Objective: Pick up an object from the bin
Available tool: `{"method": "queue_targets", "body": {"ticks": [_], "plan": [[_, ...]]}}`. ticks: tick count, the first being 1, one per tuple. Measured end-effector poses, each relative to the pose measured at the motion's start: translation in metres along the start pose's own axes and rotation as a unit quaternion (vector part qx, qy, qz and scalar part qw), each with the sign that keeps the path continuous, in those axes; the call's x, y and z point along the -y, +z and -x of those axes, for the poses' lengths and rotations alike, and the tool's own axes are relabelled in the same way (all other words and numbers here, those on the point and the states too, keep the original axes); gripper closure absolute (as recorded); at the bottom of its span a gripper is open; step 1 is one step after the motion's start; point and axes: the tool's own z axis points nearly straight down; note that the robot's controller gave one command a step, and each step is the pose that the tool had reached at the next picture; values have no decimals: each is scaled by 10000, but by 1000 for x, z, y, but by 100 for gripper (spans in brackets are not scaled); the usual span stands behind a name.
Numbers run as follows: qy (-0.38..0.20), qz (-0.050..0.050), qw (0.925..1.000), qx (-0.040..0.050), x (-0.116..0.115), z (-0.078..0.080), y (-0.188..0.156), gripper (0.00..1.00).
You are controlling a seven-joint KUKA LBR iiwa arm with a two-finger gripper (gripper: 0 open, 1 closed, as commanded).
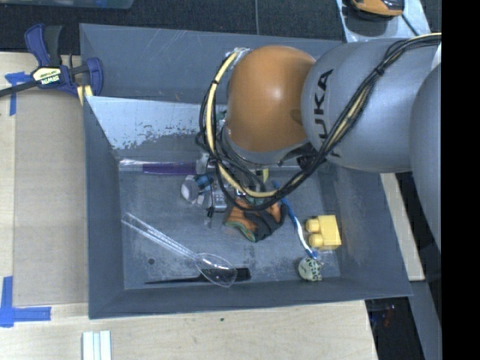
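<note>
My gripper (212, 195) hangs low under the arm's wrist, over the middle of the bin floor. Just right of it and touching its lower side lies a striped orange, dark and green bundle (253, 221). A small grey-white piece (190, 190) sits right against the gripper's left side; whether it is held is hidden. A purple pen (168, 169) lies a little up and to the left, near the back wall.
A clear plastic spoon (174, 247) runs diagonally across the front left, its bowl beside a thin black stick (196, 278) along the front wall. A yellow block (324, 232), a blue strip (294, 222) and a small greenish round piece (309, 268) lie at right.
</note>
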Motion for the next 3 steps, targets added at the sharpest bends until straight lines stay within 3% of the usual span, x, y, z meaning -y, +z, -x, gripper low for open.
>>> {"method": "queue_targets", "body": {"ticks": [1, 2, 3], "plan": [[11, 8, 10000, 37, 0, 2, -4, 0], [496, 19, 9988, 58, -53, -2, 75, 0], [898, 13, 9959, 65, -81, -22, 54, 0]]}}
